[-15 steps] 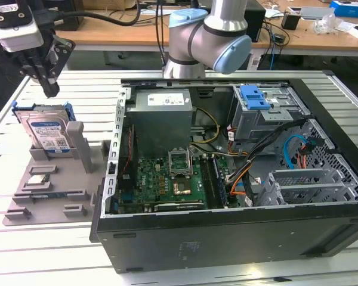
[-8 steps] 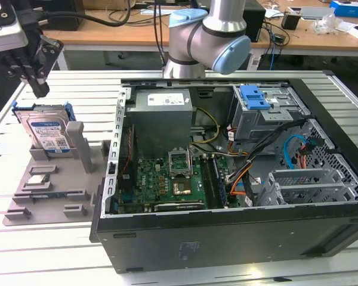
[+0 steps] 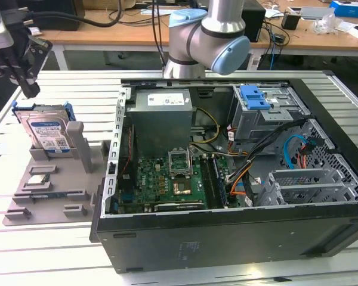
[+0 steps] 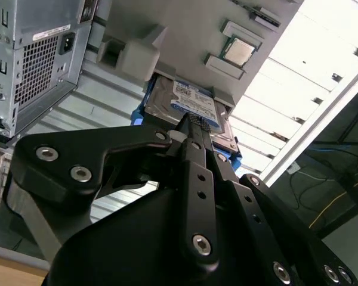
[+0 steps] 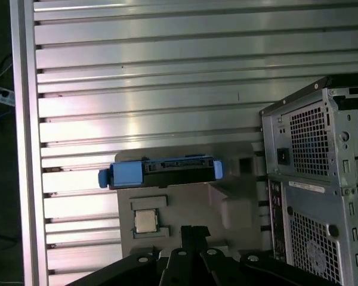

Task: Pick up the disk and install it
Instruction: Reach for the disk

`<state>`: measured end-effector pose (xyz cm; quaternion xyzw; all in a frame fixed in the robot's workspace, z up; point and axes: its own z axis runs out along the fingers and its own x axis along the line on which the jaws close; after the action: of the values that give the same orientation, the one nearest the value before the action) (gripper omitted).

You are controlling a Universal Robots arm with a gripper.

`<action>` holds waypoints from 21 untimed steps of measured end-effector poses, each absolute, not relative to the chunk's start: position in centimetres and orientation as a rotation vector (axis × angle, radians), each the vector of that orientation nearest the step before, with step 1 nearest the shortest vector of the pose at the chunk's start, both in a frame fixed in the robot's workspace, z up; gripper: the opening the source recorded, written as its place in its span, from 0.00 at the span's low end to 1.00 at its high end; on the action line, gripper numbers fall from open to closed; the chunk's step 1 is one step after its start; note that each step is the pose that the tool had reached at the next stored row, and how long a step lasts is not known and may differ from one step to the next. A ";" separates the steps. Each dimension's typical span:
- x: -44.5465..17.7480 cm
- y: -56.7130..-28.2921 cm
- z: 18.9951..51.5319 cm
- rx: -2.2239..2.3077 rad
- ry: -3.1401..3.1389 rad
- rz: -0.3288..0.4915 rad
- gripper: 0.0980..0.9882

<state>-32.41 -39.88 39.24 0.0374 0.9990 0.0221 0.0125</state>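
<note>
At the exterior view's left, outside the open case (image 3: 227, 238), the disk (image 3: 48, 134) stands on edge, leaning in a slot of the grey holder (image 3: 71, 179), with its label facing out. The gripper (image 3: 28, 89) hangs near above it, not touching, with its jaws drawn together on nothing.

Slatted aluminium table (image 3: 65, 89) with grey fixture tray (image 3: 77, 182) beside open computer case (image 3: 227, 238).
</note>
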 end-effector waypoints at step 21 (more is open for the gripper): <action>-36.3 -39.9 39.1 0.117 3.114 0.069 0.01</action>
<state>-36.26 -39.89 39.14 0.0374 0.9990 0.0221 0.0125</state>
